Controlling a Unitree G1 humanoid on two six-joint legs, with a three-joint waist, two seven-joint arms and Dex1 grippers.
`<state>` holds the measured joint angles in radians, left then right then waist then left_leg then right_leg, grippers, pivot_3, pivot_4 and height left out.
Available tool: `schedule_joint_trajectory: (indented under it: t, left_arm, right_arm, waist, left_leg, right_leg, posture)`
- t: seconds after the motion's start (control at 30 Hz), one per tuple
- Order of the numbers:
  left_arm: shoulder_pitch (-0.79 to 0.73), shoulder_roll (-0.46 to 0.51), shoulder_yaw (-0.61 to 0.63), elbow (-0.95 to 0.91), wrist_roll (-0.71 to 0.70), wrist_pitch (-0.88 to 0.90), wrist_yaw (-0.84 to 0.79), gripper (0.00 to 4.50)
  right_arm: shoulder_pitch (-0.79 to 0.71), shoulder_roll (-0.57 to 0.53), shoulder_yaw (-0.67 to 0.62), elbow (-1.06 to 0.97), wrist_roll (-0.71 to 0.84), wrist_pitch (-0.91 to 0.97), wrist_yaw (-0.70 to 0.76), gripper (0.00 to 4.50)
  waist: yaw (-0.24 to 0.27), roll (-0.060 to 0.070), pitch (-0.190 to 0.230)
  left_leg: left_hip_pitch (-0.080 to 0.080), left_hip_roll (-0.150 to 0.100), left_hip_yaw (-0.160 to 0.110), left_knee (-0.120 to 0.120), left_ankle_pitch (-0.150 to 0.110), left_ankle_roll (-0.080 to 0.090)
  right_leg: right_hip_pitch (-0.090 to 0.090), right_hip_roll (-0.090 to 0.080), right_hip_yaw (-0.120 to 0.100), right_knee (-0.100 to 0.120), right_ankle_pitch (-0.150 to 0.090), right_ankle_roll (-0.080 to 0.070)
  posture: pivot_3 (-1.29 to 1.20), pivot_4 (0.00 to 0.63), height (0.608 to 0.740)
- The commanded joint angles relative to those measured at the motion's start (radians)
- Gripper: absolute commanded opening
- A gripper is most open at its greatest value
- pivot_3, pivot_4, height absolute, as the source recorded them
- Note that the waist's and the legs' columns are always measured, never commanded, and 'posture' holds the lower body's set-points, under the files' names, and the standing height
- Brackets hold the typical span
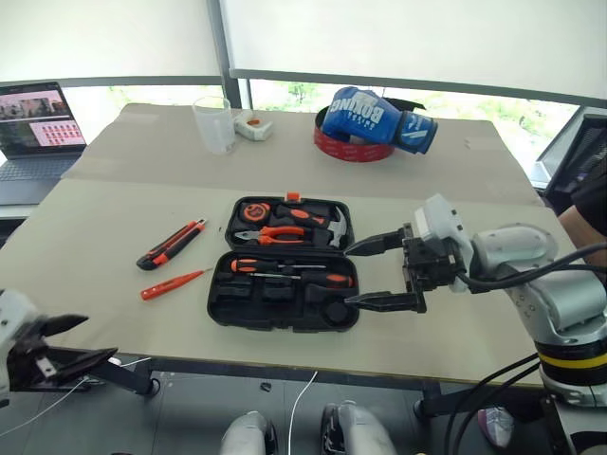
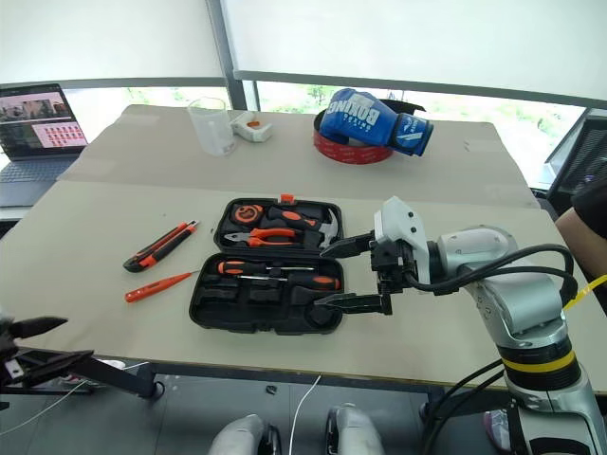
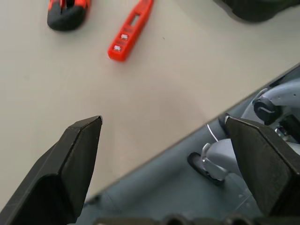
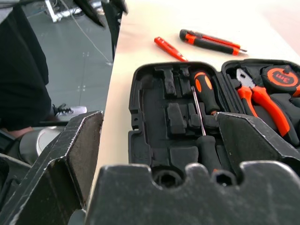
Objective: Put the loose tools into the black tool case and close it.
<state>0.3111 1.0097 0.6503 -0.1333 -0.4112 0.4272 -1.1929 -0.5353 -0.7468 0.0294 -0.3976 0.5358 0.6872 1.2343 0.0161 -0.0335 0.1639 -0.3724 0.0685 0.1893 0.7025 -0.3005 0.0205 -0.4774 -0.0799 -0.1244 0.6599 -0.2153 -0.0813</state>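
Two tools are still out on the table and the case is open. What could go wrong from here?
1. The slim tester screwdriver and utility knife lie flat on the table; the open left gripper may struggle to lift them.
2. The two screwdrivers lie along the near half of the tool case; if not seated in their slots, the case may not close.
3. The open right gripper sits at the case's edge and might nudge it.
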Motion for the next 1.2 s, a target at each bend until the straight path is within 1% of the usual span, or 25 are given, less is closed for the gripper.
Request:
schedule_joint_trajectory:
  t: [0.03, 0.07, 0.13, 0.2, 0.27, 0.33, 0.4, 0.53, 0.57, 0.6, 0.63, 0.67, 0.7, 0.73, 0.8, 0.83, 0.87, 0.9, 1.1, 1.2]
  left_arm:
    - [-0.116, 0.053, -0.114, 0.078, 0.027, -0.051, -0.022, 4.50]
    - [-0.154, 0.063, -0.146, 0.106, 0.039, -0.063, -0.027, 4.50]
    - [-0.350, 0.070, -0.308, 0.234, 0.097, -0.089, -0.052, 4.50]
    - [-0.486, 0.060, -0.423, 0.333, 0.140, -0.125, -0.095, 4.50]
    - [-0.569, 0.044, -0.492, 0.409, 0.170, -0.152, -0.119, 4.50]
    - [-0.641, 0.030, -0.555, 0.486, 0.208, -0.194, -0.138, 4.50]
    - [-0.712, 0.012, -0.608, 0.567, 0.245, -0.230, -0.147, 4.50]
    - [-0.810, -0.016, -0.678, 0.699, 0.298, -0.279, -0.168, 4.50]
    - [-0.827, -0.021, -0.692, 0.726, 0.309, -0.291, -0.177, 3.99]
    - [-0.840, -0.024, -0.703, 0.747, 0.318, -0.299, -0.185, 3.92]
    - [-0.850, -0.027, -0.710, 0.763, 0.323, -0.304, -0.194, 3.44]
    - [-0.857, -0.029, -0.714, 0.773, 0.325, -0.308, -0.200, 3.10]
    - [-0.865, -0.031, -0.716, 0.787, 0.327, -0.314, -0.205, 2.62]
    - [-0.869, -0.033, -0.717, 0.796, 0.326, -0.318, -0.209, 2.31]
    - [-0.873, -0.034, -0.707, 0.798, 0.314, -0.315, -0.219, 1.51]
    - [-0.870, -0.031, -0.696, 0.790, 0.304, -0.310, -0.220, 1.26]
    - [-0.865, -0.026, -0.685, 0.781, 0.294, -0.304, -0.222, 0.76]
    - [-0.854, -0.014, -0.668, 0.757, 0.278, -0.295, -0.226, 0.45]
    - [-0.756, 0.106, -0.529, 0.484, 0.140, -0.175, -0.300, 0.44]
    - [-0.793, 0.132, -0.510, 0.324, 0.052, -0.062, -0.333, 0.44]
  right_arm:
    - [-0.007, -0.023, -0.019, -0.035, 0.018, -0.029, -0.008, 4.47]
    - [-0.010, -0.025, -0.016, -0.035, 0.016, -0.030, -0.010, 4.47]
    - [0.013, -0.034, -0.023, -0.075, 0.009, -0.032, -0.038, 4.47]
    - [0.040, -0.043, -0.031, -0.110, 0.012, -0.026, -0.061, 4.47]
    - [0.062, -0.052, -0.041, -0.138, 0.025, -0.016, -0.078, 4.47]
    - [0.083, -0.056, -0.054, -0.166, 0.040, -0.001, -0.100, 4.47]
    - [0.103, -0.063, -0.066, -0.192, 0.057, 0.010, -0.121, 4.47]
    - [0.138, -0.084, -0.080, -0.219, 0.070, 0.009, -0.149, 4.47]
    - [0.144, -0.090, -0.083, -0.222, 0.069, 0.007, -0.155, 4.50]
    - [0.149, -0.095, -0.086, -0.223, 0.070, 0.005, -0.160, 4.50]
    - [0.152, -0.100, -0.088, -0.223, 0.071, 0.002, -0.166, 4.50]
    - [0.154, -0.105, -0.089, -0.223, 0.071, -0.002, -0.171, 4.50]
    - [0.155, -0.108, -0.090, -0.222, 0.071, -0.004, -0.177, 4.50]
    - [0.156, -0.111, -0.092, -0.221, 0.072, -0.006, -0.182, 4.50]
    - [0.158, -0.114, -0.097, -0.220, 0.076, -0.006, -0.193, 4.50]
    - [0.162, -0.116, -0.098, -0.219, 0.075, -0.007, -0.197, 4.50]
    - [0.166, -0.118, -0.100, -0.219, 0.074, -0.009, -0.200, 4.50]
    - [0.172, -0.121, -0.101, -0.219, 0.073, -0.012, -0.203, 4.50]
    - [0.210, -0.149, -0.136, -0.215, 0.089, -0.011, -0.204, 4.50]
    - [0.231, -0.167, -0.153, -0.209, 0.102, -0.008, -0.193, 4.50]
  waist:
    - [-0.003, 0.000, 0.000]
    - [-0.005, 0.000, 0.000]
    - [-0.007, 0.000, 0.000]
    - [-0.004, -0.001, 0.000]
    - [-0.006, -0.001, 0.000]
    - [-0.013, -0.001, 0.000]
    - [-0.018, -0.001, 0.000]
    - [-0.021, -0.002, 0.000]
    - [-0.021, -0.002, 0.000]
    - [-0.021, -0.002, 0.000]
    - [-0.021, -0.002, 0.000]
    - [-0.022, -0.002, 0.000]
    - [-0.024, -0.002, 0.000]
    - [-0.025, -0.002, 0.000]
    - [-0.026, -0.002, 0.000]
    - [-0.026, -0.002, 0.000]
    - [-0.027, -0.002, 0.000]
    - [-0.027, -0.002, 0.000]
    - [-0.030, -0.006, 0.002]
    - [-0.024, -0.006, 0.002]
  left_leg:
    - [0.000, 0.000, 0.000, 0.000, 0.000, 0.000]
    - [0.000, 0.000, 0.000, 0.000, 0.000, 0.000]
    - [0.000, 0.000, 0.001, -0.001, 0.000, 0.002]
    - [0.000, -0.001, 0.002, -0.003, 0.002, 0.002]
    - [0.000, 0.000, 0.002, -0.004, 0.003, 0.001]
    - [0.001, 0.000, 0.003, -0.004, 0.006, 0.006]
    - [0.001, -0.001, 0.004, -0.004, 0.006, 0.007]
    - [0.001, 0.000, 0.004, -0.003, 0.006, 0.007]
    - [0.001, -0.001, 0.004, -0.003, 0.006, 0.007]
    - [0.001, 0.000, 0.004, -0.002, 0.006, 0.007]
    - [0.001, -0.001, 0.003, -0.002, 0.006, 0.007]
    - [0.001, -0.001, 0.003, -0.002, 0.006, 0.007]
    - [0.001, -0.001, 0.003, -0.001, 0.006, 0.007]
    - [0.001, -0.001, 0.003, -0.001, 0.006, 0.007]
    - [0.001, 0.000, 0.003, 0.000, 0.006, 0.007]
    - [0.001, 0.000, 0.003, 0.001, 0.006, 0.007]
    - [0.001, 0.000, 0.003, 0.001, 0.006, 0.007]
    - [0.001, 0.000, 0.003, 0.001, 0.006, 0.007]
    - [0.001, 0.001, 0.002, 0.001, 0.006, 0.007]
    - [0.001, 0.000, 0.002, 0.002, 0.006, 0.007]
  right_leg:
    - [0.000, 0.000, 0.000, -0.001, 0.000, 0.000]
    - [0.000, 0.000, 0.000, -0.001, 0.000, 0.000]
    - [0.000, 0.001, 0.001, -0.002, 0.000, 0.000]
    - [0.000, 0.003, 0.000, -0.002, 0.000, 0.000]
    - [0.000, 0.003, 0.000, -0.002, 0.000, -0.001]
    - [0.000, 0.003, 0.000, -0.001, 0.000, -0.001]
    - [0.000, 0.003, 0.001, -0.002, 0.000, -0.001]
    - [0.000, 0.004, 0.001, -0.001, 0.000, -0.001]
    - [0.000, 0.004, 0.001, -0.001, 0.000, -0.001]
    - [0.000, 0.004, 0.001, -0.001, 0.000, -0.001]
    - [0.000, 0.003, 0.001, -0.001, 0.000, -0.001]
    - [0.000, 0.003, 0.001, 0.000, 0.000, -0.001]
    - [0.000, 0.003, 0.001, 0.000, 0.000, 0.000]
    - [0.000, 0.003, 0.002, 0.000, 0.000, 0.000]
    - [0.000, 0.003, 0.002, 0.002, 0.000, 0.000]
    - [0.000, 0.003, 0.002, 0.003, 0.000, 0.000]
    - [0.000, 0.003, 0.002, 0.003, 0.000, 0.000]
    - [0.000, 0.003, 0.002, 0.003, 0.000, 0.000]
    - [0.000, 0.003, 0.002, 0.004, 0.000, 0.000]
    - [0.000, 0.002, 0.002, 0.003, 0.000, 0.000]
  posture:
    - [0.00, 0.150, 0.714]
    - [0.00, 0.150, 0.714]
    - [0.00, 0.150, 0.714]
    - [0.00, 0.150, 0.714]
    - [0.00, 0.150, 0.714]
    - [0.00, 0.150, 0.714]
    - [0.00, 0.150, 0.714]
    - [0.00, 0.150, 0.714]
    - [0.00, 0.150, 0.714]
    - [0.00, 0.150, 0.714]
    - [0.00, 0.150, 0.714]
    - [0.00, 0.150, 0.714]
    - [0.00, 0.150, 0.714]
    - [0.00, 0.150, 0.714]
    - [0.00, 0.150, 0.714]
    - [0.00, 0.150, 0.714]
    - [0.00, 0.150, 0.714]
    - [0.00, 0.150, 0.714]
    - [0.00, 0.150, 0.714]
    - [0.00, 0.150, 0.714]
